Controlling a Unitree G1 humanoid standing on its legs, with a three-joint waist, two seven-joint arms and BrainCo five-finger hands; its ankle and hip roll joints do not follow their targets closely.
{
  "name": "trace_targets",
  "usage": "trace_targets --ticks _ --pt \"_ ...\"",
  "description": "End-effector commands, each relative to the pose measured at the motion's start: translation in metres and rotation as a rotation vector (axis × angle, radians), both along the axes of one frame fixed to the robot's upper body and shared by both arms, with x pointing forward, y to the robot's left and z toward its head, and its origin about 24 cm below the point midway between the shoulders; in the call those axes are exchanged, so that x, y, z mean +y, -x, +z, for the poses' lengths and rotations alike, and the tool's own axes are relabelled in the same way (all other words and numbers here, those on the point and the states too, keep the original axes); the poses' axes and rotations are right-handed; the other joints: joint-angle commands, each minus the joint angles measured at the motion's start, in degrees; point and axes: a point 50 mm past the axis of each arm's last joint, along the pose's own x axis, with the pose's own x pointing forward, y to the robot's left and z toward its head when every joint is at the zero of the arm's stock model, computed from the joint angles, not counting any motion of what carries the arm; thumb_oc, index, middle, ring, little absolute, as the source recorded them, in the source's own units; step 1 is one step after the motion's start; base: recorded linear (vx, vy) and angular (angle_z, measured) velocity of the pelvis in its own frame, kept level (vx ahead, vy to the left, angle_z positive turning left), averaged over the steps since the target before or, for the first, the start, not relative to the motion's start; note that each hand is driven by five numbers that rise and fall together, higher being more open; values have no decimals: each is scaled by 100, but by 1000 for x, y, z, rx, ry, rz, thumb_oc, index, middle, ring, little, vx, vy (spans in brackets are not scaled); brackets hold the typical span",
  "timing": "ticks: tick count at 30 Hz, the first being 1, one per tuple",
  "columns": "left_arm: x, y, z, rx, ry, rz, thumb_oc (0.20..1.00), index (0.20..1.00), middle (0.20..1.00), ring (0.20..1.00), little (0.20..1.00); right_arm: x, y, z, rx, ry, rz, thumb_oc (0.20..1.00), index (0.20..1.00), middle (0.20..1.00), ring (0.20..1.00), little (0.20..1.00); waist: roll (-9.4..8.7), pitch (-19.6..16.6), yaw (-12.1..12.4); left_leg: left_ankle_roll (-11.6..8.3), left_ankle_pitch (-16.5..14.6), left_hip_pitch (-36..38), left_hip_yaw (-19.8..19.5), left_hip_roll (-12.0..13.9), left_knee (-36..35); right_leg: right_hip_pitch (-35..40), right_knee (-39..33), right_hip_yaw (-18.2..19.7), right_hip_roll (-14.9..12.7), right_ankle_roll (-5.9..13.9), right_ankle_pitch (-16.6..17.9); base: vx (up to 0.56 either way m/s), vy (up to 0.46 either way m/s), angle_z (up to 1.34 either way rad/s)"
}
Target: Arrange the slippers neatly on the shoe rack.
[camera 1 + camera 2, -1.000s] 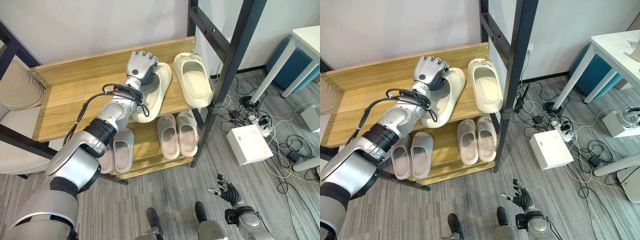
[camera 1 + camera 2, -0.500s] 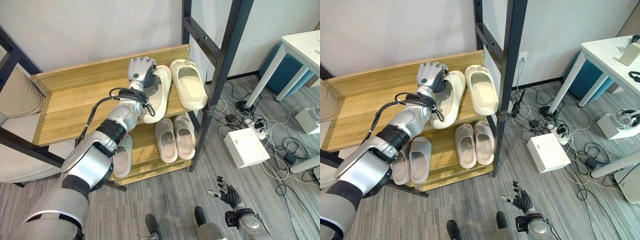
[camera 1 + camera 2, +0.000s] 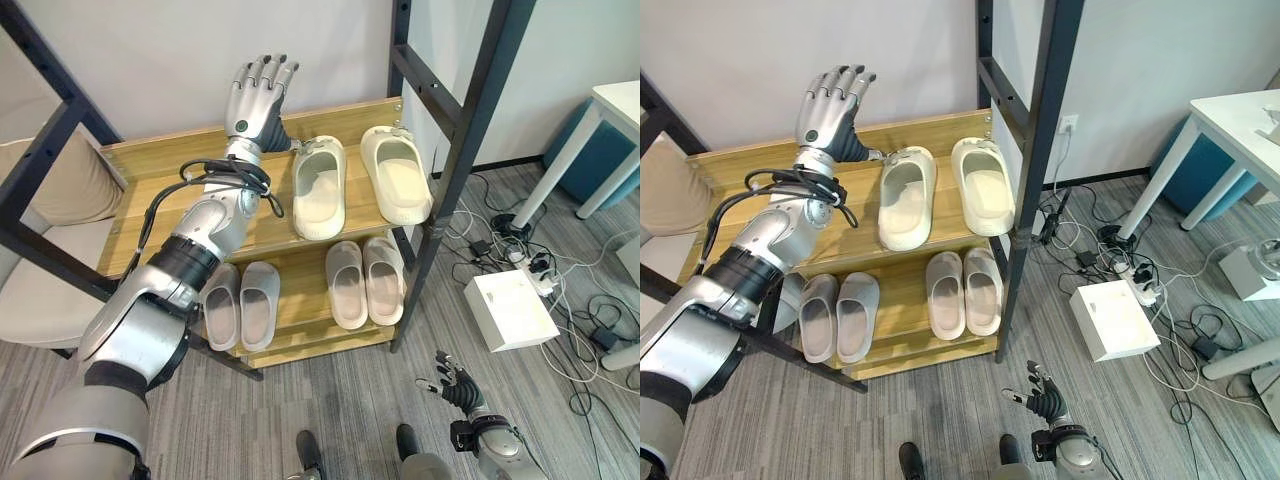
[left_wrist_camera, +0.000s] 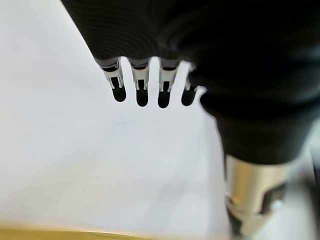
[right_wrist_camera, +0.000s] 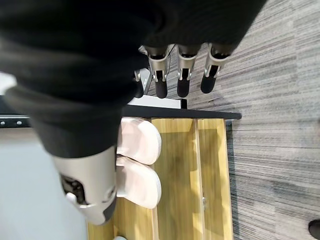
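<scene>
Cream slippers (image 3: 320, 185) sit paired at the shoe rack's (image 3: 180, 170) two o'clock; my left hand (image 3: 256, 92) hovers spread, empty; task looks complete.

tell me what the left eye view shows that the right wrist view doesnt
Left eye view: the left hand raised open above the top shelf of the shoe rack, the cream pair side by side on that shelf, the grey pair on the lower shelf, a white box on the floor. Right wrist view: the right hand from close, fingers straight. Both: the pinkish pair on the lower shelf, rack wood, grey carpet.
</scene>
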Motion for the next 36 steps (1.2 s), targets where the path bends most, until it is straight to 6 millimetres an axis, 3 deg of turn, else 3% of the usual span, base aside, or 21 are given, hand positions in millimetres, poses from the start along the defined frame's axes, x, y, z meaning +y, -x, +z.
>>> trace_targets --ticks 1,3,7,9,11,13,14,17,22,26,31,35,36 --pt "4 -2 3 68 368 -222 1000 1000 1000 1000 1000 7 -7 6 -39 -56 -23 1000 1000 1000 1000 1000 -178 9 227 -291 -708 524 -164 224 4 -140 -28 -346 -204 300 -241 3 30 14" --pt "-1 9 -21 175 554 -380 1000 1000 1000 1000 1000 8 -8 6 -36 -59 -21 1000 1000 1000 1000 1000 -176 -6 309 -281 -683 486 -209 206 4 -130 -28 -405 -206 296 -230 -3 19 28" --pt "-7 26 -53 334 767 -542 1000 1000 1000 1000 1000 7 -6 6 -27 -64 -7 1000 1000 1000 1000 1000 -168 -24 365 -270 -663 457 -242 204 4 -138 -28 -441 -225 304 -206 0 17 9" --pt "-18 32 -79 479 927 -624 1000 1000 1000 1000 1000 8 -5 6 -12 -64 16 1000 1000 1000 1000 1000 -170 -41 371 -268 -653 448 -250 197 4 -132 -28 -453 -226 304 -200 11 29 6" --pt "-22 33 -85 527 995 -655 1000 1000 1000 1000 1000 9 -4 6 -8 -66 29 1000 1000 1000 1000 1000 -181 -48 361 -271 -646 438 -253 199 4 -137 -28 -457 -224 301 -199 3 9 11" --pt "-30 35 -86 556 1058 -704 1000 1000 1000 1000 1000 11 -3 6 -5 -63 44 1000 1000 1000 1000 1000 -193 -56 339 -270 -639 423 -243 200 4 -156 -28 -446 -223 306 -190 -1 4 3" --pt "-44 38 -85 606 1122 -787 1000 1000 1000 1000 1000 11 -1 5 4 -60 63 1000 1000 1000 1000 1000 -200 -61 289 -266 -637 421 -218 205 4 -183 -28 -420 -214 314 -179 -6 14 -3" --pt "-55 39 -86 643 1148 -825 1000 1000 1000 1000 1000 12 2 4 14 -61 72 1000 1000 1000 1000 1000 -206 -72 256 -266 -639 430 -190 215 4 -200 -28 -397 -210 317 -180 1 6 -7" --pt "-90 38 -80 702 1194 -924 1000 1000 1000 1000 1000 13 5 1 38 -64 78 1000 1000 1000 1000 1000 -217 -76 133 -267 -648 476 -137 235 4 -196 -28 -344 -192 310 -195 9 -3 -12" --pt "-101 37 -80 720 1219 -941 1000 1000 1000 1000 1000 13 4 1 43 -61 78 1000 1000 1000 1000 1000 -214 -72 95 -262 -655 491 -113 237 4 -199 -28 -312 -184 303 -198 0 0 0" --pt "-97 36 -84 714 1172 -906 1000 1000 1000 1000 1000 12 5 1 42 -70 70 1000 1000 1000 1000 1000 -194 -65 82 -261 -662 524 -90 243 4 -199 -28 -289 -191 296 -201 0 0 0" --pt "-76 30 -80 623 1009 -789 1000 1000 1000 1000 1000 13 5 0 34 -80 58 1000 1000 1000 1000 1000 -197 -70 128 -262 -663 528 -110 240 4 -174 -28 -306 -196 287 -212 0 0 0" --pt "-62 26 -77 544 1000 -712 1000 1000 1000 1000 1000 13 2 2 20 -82 49 1000 1000 1000 1000 1000 -205 -77 175 -261 -654 534 -140 235 4 -152 -28 -336 -194 279 -222 0 0 0"
